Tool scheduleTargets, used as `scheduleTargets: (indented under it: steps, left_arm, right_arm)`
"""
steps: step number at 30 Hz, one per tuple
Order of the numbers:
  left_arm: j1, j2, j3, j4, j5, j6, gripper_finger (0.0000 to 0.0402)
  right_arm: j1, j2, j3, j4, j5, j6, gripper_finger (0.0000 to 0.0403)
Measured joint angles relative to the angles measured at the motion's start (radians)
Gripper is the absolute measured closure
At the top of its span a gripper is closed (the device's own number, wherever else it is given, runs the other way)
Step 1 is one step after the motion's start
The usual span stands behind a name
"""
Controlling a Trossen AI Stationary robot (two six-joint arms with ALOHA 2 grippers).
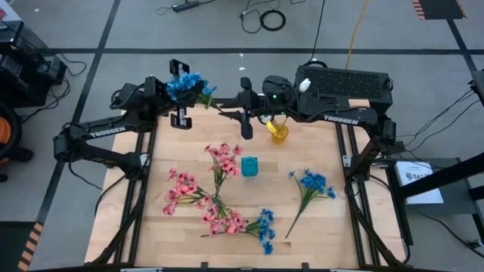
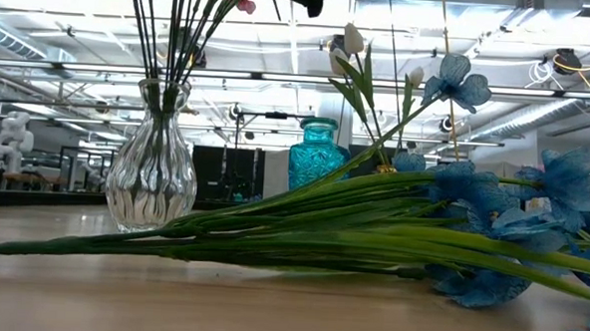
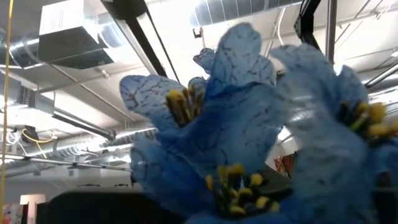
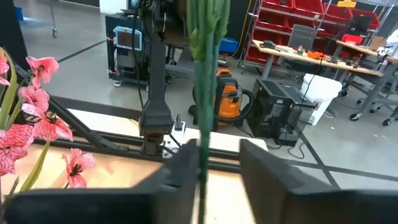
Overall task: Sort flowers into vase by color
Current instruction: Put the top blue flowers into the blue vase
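The left gripper (image 1: pixel 180 94) is clamped on a blue flower spray (image 1: pixel 186 83) above the table's far edge (image 1: pixel 227 125). Its stem (image 4: pixel 204 93) passes between the right gripper (image 1: pixel 246 106) fingers (image 4: pixel 180 171); they are not closed on it. Nearby stand a teal vase (image 1: pixel 249 166) and yellow vase (image 1: pixel 279 134). Pink sprays (image 1: pixel 219 189) stand in a clear vase and blue sprays (image 1: pixel 311 183) lie nearer.

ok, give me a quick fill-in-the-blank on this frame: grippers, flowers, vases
1. The left gripper holds a spray with ___ blossoms.
2. The right gripper straddles a green ___, its fingers not closed on it.
3. The small vase near the middle of the table is ___.
4. Left of that vase, the flowers standing in a clear vase are ___.

Missing words: blue; stem; teal; pink
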Motion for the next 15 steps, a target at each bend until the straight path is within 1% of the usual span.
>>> scheduleTargets:
  steps: [3,4,6,8,10,15]
  left_arm:
    - [0.006,0.0,0.0,0.0,0.012,0.007,0.0382]
    - [0.01,0.0,0.0,0.0,0.03,0.01,0.0381]
    - [0.016,-0.001,0.0,-0.009,0.066,0.036,0.0377]
    - [0.016,-0.009,0.0,-0.053,0.075,0.067,0.036]
    - [0.017,-0.02,0.0,-0.119,0.075,0.097,0.0332]
    - [0.032,-0.082,-0.001,-0.304,0.068,0.106,0.0239]
  right_arm:
    - [0.0,0.0,0.0,-0.002,0.0,0.011,0.0375]
    - [0.0,0.0,0.0,-0.003,0.0,0.011,0.0388]
    - [0.0,0.0,0.0,-0.004,0.0,0.02,0.0391]
    - [0.0,0.0,0.0,-0.011,0.004,0.027,0.0396]
    - [0.0,-0.005,0.0,-0.021,0.012,0.029,0.0398]
    - [-0.002,-0.052,0.0,-0.033,0.054,0.03,0.04]
